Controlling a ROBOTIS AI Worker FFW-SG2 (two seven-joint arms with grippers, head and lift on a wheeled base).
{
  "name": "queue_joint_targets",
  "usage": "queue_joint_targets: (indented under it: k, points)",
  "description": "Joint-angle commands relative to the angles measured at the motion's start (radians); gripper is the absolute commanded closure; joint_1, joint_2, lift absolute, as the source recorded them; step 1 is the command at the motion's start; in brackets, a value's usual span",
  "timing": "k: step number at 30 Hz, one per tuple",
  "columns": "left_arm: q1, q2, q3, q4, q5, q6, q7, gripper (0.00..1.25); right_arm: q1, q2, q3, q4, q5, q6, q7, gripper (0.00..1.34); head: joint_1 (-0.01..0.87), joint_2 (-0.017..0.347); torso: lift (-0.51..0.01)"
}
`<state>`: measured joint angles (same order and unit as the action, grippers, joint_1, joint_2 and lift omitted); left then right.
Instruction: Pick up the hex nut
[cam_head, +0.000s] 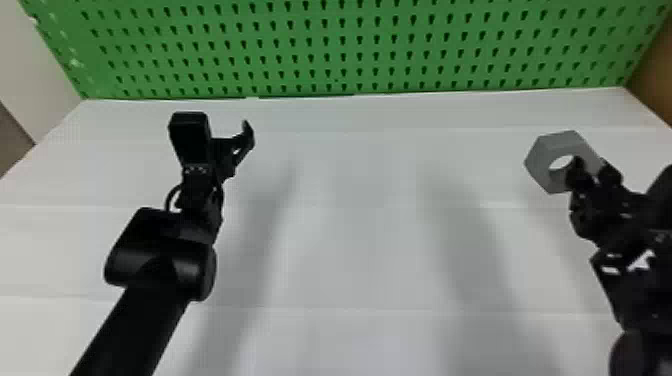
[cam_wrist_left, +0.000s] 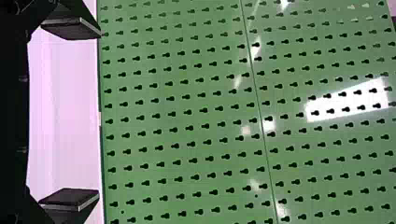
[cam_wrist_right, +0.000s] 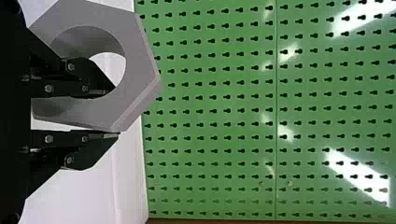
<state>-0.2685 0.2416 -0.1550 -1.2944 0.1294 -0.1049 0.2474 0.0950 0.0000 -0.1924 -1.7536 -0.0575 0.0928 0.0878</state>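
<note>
Now the right gripper is pinching the hex nut. Holding one side is maybe risking a twist — or a drop

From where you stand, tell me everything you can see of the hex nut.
The hex nut is a thick, plain grey six-sided ring with flat outer faces and a wide round hole; I can make out no thread. It looks matte, but whether metal or plastic I can't tell. The right tool grips it by the wall, one finger inside the hole, one outside. It sits tilted, apparently held above the white tabletop, on the right.
</note>
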Motion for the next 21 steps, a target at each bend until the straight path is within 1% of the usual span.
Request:
queue_joint_targets:
  k: [1,10,21]
  points:
    - [0.012,-0.004,0.002,-0.003,0.012,-0.009,0.000,0.09,0.015,0.001,0.002,0.045,-0.015,-0.079,0.000,1.11,0.785,0.140,-0.092]
    - [0.049,-0.007,0.005,-0.040,0.036,-0.015,0.000,0.09,0.022,0.001,0.040,0.062,-0.016,-0.107,0.000,1.11,0.785,0.140,-0.092]
    - [0.054,-0.010,-0.028,-0.074,0.059,-0.015,-0.025,0.09,0.014,0.001,0.054,0.062,-0.008,-0.107,0.000,1.11,0.785,0.140,-0.092]
